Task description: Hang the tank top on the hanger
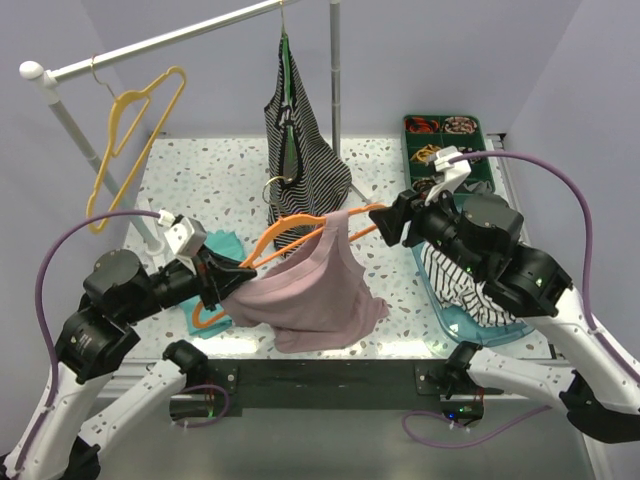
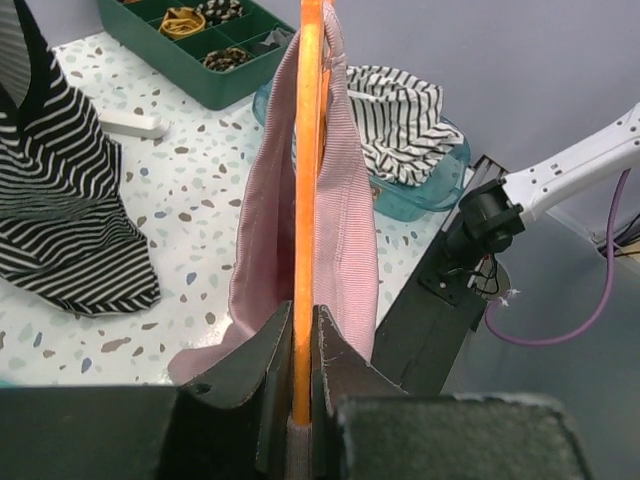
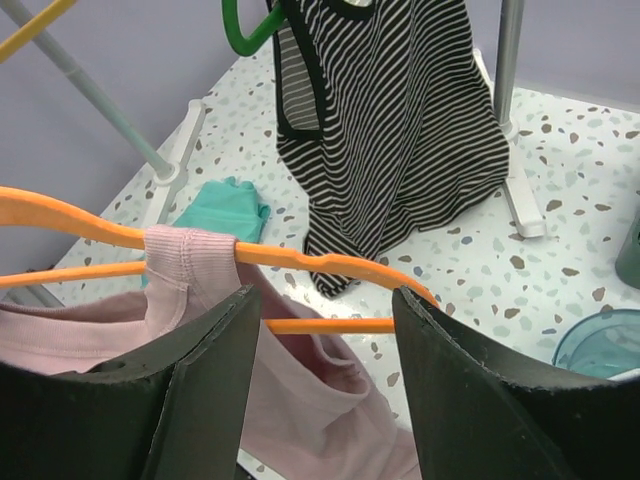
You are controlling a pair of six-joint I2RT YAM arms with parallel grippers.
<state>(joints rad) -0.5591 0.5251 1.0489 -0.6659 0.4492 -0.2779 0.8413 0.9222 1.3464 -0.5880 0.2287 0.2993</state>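
Note:
The orange hanger (image 1: 300, 228) is held in the air above the table's front, running from lower left to upper right. The mauve-pink tank top (image 1: 310, 290) hangs from it, one strap (image 3: 185, 255) looped over the hanger's arm. My left gripper (image 1: 222, 283) is shut on the hanger's left end. In the left wrist view the orange bar (image 2: 306, 180) runs straight out from between the jaws (image 2: 302, 315), with the tank top (image 2: 350, 250) draped on both sides. My right gripper (image 1: 392, 225) is open at the hanger's right end (image 3: 340, 265), which lies between its wide-spread fingers (image 3: 325, 310).
A black-and-white striped top (image 1: 300, 150) hangs on a green hanger from the rail (image 1: 160, 40), beside a yellow hanger (image 1: 135, 130). A teal cloth (image 1: 222, 245) lies behind the left gripper. A green organiser tray (image 1: 485, 135) and a blue bin (image 1: 455, 320) holding striped cloth stand on the right.

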